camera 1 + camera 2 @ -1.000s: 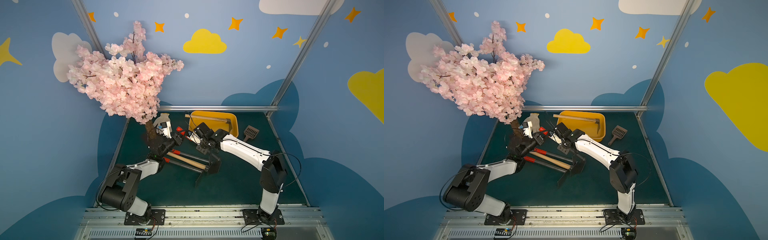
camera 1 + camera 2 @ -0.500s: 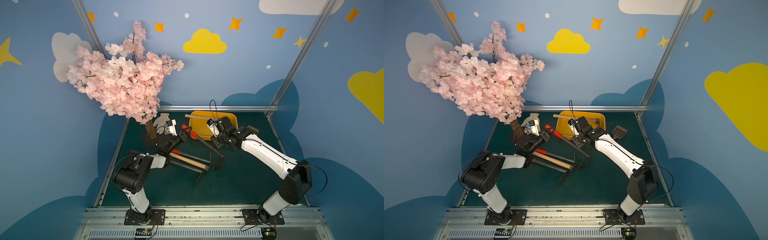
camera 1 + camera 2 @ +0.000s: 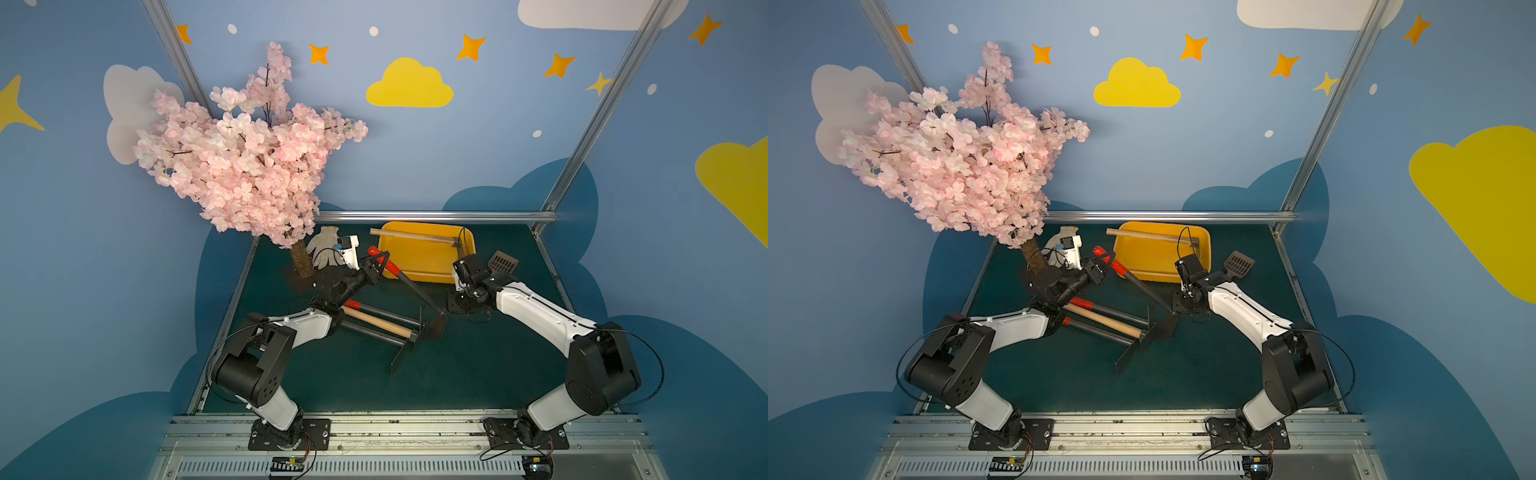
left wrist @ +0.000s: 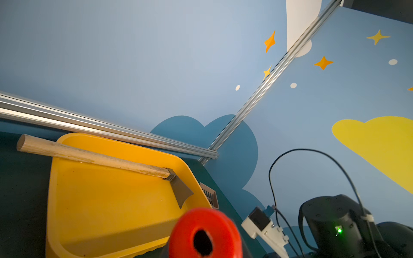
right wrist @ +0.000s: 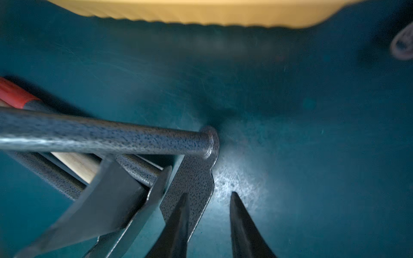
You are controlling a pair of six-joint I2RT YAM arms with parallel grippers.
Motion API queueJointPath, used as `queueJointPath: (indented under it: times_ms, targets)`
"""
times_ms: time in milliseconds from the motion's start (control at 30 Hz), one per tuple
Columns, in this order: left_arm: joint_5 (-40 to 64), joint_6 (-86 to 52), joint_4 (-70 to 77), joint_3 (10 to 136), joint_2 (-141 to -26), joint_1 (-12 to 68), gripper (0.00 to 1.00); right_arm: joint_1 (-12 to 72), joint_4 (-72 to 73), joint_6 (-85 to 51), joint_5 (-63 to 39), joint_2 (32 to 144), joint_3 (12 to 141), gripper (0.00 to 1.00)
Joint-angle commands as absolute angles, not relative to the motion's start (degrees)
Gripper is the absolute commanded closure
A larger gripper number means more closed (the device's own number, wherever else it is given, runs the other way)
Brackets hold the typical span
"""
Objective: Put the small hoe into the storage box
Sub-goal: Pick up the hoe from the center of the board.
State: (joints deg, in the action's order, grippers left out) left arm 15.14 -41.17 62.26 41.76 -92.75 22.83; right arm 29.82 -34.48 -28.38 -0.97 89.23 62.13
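The hoe is not in the box yet. It hangs tilted between the two arms. Its red grip is up, just beside the near corner of the box. Its dark shaft goes down to the head, which is low, next to the other hoes on the surface. Whether the head touches the surface, I cannot tell.

The left end effector is closed on the red grip. In the left wrist view the end of the grip is very near the camera, with the box right behind it. The right end effector stands over the head of the hoe with its fingers apart and has hold of nothing.

One wooden hoe lies in the box, with its head inside and the end of its handle out over the rim.

I judge the task to be about half done: the hoe is gripped and one end is raised beside the box. What is left is to bring the head up from the other hoes, carry the whole tool over the box, lay it down and let go. The box looks shorter than the hoe, so the handle will probably rest on the rim, as the wooden one does.
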Motion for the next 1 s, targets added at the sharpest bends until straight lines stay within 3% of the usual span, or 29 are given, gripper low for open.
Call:
queueJointPath:
  times_ms: [0,600,733,967]
  targets:
    - [14.5,-39.6,62.5,43.2,-91.5,23.4,0.97,29.8,-29.7,-36.6,-5.3,88.4,59.2,0.67]
    - [13.8,-38.4,61.8,41.8,-90.8,24.2,0.97,30.1,-17.9,-44.3,-9.3,99.2,54.0,0.87]
    - [13.8,-38.2,61.8,41.5,-90.7,24.2,0.97,30.1,-18.5,-44.6,-8.9,98.5,54.0,1.0]
    - [13.7,-38.6,62.4,40.9,-91.2,24.2,0.97,29.8,-20.9,-43.9,-7.4,95.0,53.7,1.0]
